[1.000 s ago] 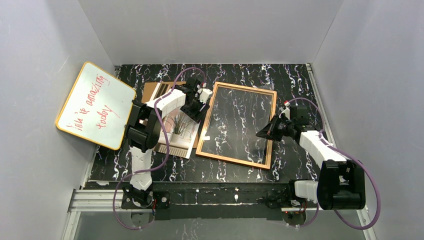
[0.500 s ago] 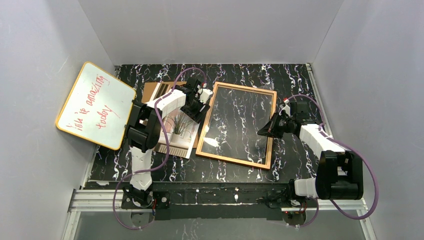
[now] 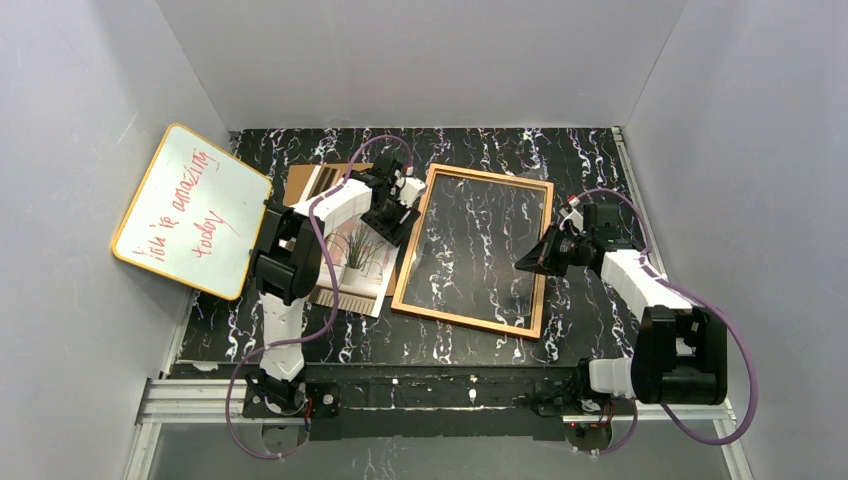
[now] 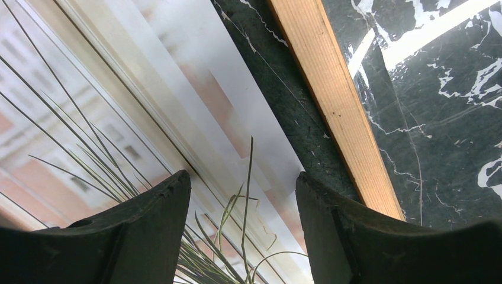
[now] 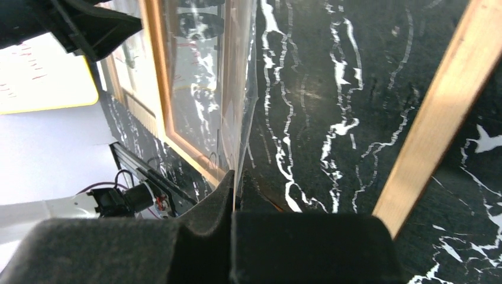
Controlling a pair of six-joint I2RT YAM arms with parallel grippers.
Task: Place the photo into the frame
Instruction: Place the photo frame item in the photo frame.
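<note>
Clear sheet (image 5: 240,100) pinched by its edge in our closed right gripper (image 5: 234,177) over the frame (image 3: 470,319) — our left gripper (image 4: 241,184) hangs parted and empty above the photo (image 4: 112,112) just left of the frame, so we should nip its edge gently, without creasing.

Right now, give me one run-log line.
left gripper open over photo | right gripper shut on clear sheet | photo beside frame, not inserted
</note>
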